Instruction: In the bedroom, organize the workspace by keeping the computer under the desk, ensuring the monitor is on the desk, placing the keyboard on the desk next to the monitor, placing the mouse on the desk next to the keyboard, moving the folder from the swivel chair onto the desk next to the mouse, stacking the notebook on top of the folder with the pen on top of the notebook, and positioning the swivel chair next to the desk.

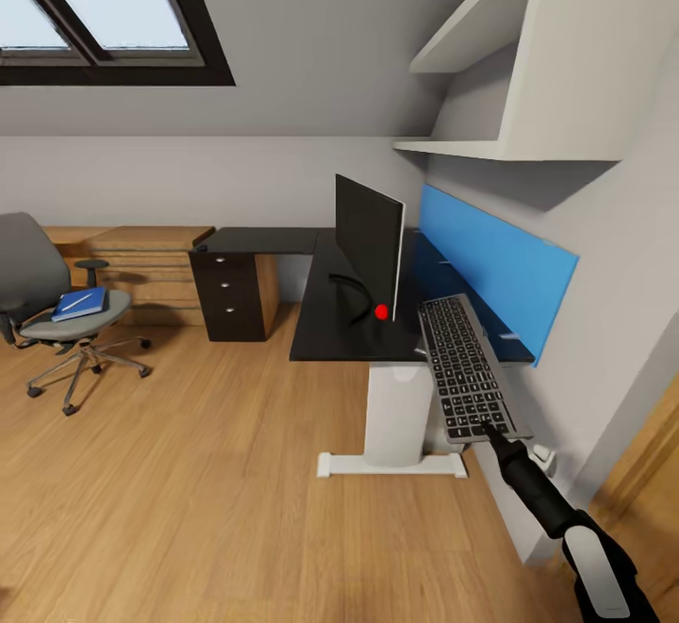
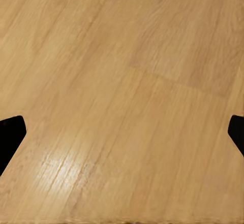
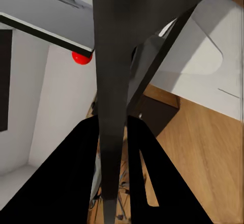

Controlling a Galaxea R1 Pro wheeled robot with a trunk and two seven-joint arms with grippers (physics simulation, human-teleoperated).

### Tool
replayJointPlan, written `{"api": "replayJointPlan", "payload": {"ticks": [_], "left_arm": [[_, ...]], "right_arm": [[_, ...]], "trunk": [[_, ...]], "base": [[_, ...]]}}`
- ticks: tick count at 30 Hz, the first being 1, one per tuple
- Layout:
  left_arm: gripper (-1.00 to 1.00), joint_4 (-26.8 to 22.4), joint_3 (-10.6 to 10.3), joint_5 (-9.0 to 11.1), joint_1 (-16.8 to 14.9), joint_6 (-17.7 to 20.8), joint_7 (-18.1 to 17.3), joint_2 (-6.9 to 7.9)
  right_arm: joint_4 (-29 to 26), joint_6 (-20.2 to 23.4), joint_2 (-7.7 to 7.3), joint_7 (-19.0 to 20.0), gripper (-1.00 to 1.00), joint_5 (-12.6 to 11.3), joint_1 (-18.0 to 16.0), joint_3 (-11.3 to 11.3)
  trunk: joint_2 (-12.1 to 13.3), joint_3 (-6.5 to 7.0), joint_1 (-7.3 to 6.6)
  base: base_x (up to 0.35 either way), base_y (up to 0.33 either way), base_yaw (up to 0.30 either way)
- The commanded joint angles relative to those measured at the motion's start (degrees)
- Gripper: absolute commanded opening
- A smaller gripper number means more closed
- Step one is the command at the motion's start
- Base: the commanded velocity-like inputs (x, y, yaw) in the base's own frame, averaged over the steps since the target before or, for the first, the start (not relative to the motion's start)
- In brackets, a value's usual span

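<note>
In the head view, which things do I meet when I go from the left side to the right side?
Swivel chair with the folder on its seat → dark drawer unit → monitor → keyboard, held by the right hand.

A light wooden floor (image 1: 189,510) covers the room. A wooden counter with drawers (image 1: 141,270) stands against the grey back wall (image 1: 189,180). A dark-framed skylight (image 1: 104,10) is set in the sloped ceiling. Two white shelves (image 1: 490,86) hang on the right wall above a blue panel (image 1: 500,265).
</note>
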Motion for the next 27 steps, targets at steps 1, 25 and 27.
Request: {"api": "replayJointPlan", "payload": {"ticks": [1,25,27], "left_arm": [[1.0,0.0,-0.4,0.6,0.0,-0.4,0.4,0.05],[1.0,1.2,-0.4,0.6,0.0,-0.3,0.4,0.05],[1.0,1.2,-0.4,0.6,0.0,-0.4,0.4,0.05]], "right_arm": [[0.0,0.6,-0.13,0.2,-1.0,-0.6,0.0,-0.1],[2.9,2.0,5.52,0.0,-1.0,4.6,0.0,1.8],[3.1,1.9,6.95,0.1,-1.0,8.1,0.0,2.2]], "trunk": [[0.0,-0.05,-0.04],[0.0,-0.05,-0.04],[0.0,-0.05,-0.04]], "base": [[-0.334,0.0,0.0],[-0.226,0.0,0.0],[-0.003,0.0,0.0]]}}
